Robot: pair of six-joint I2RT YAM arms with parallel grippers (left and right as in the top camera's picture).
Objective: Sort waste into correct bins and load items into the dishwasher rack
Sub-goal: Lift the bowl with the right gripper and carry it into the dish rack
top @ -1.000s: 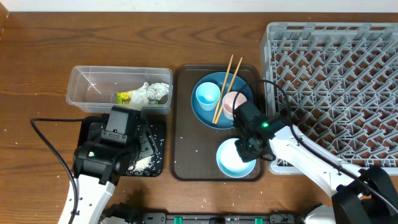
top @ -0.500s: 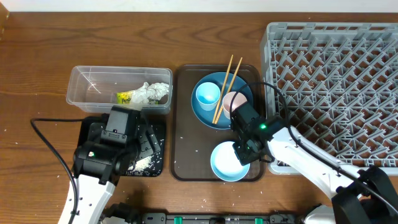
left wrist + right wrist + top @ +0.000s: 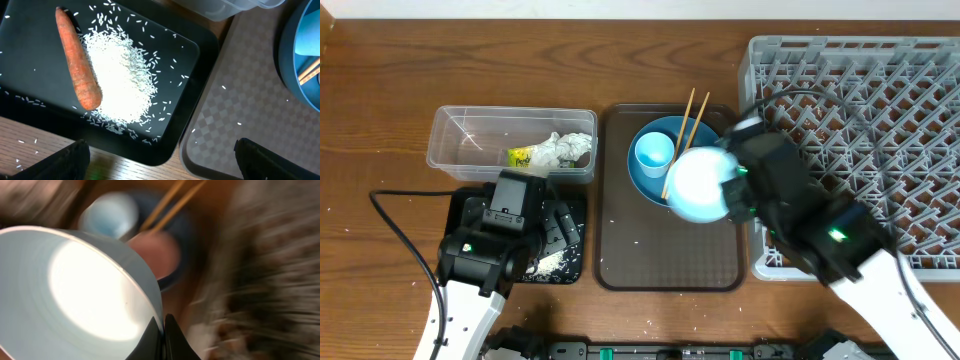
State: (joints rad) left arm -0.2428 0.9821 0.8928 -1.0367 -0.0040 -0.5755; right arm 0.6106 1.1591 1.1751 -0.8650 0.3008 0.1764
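Two robot arms work a wooden table (image 3: 380, 100) strewn with the remains of a meal. At the centre of the overhead frame, the right gripper (image 3: 162, 330) pinches the rim of the small white bowl (image 3: 700, 185); its fingers are closed on the thin edge at the bottom of the blurred wrist view. The bowl sits above the brown serving tray (image 3: 660, 265), overlapping the right edge of the dark blue plate (image 3: 645, 180) and just left of the wall of the grey dishwasher rack (image 3: 860, 130), which fills the right side of the frame.

On the plate stands the light blue cup (image 3: 653, 153), with the chopsticks (image 3: 685, 125) lying across the plate's rim toward the top of the frame. The pale pink cup (image 3: 160, 255) shows only in the right wrist view, beside the bowl's rim.

At upper left, the clear tub (image 3: 470, 135) holds the crumpled napkin (image 3: 565, 150) and the snack wrapper (image 3: 520, 157). Below it, the left arm covers most of the black tray (image 3: 575, 255). The left gripper (image 3: 160, 162) hangs over the tray's near edge, its two dark fingertips spread wide at the bottom corners of its wrist view, with nothing between them. In the tray lie a heap of rice grains (image 3: 120, 85) and a carrot piece (image 3: 75, 65), which touches the heap's left side.
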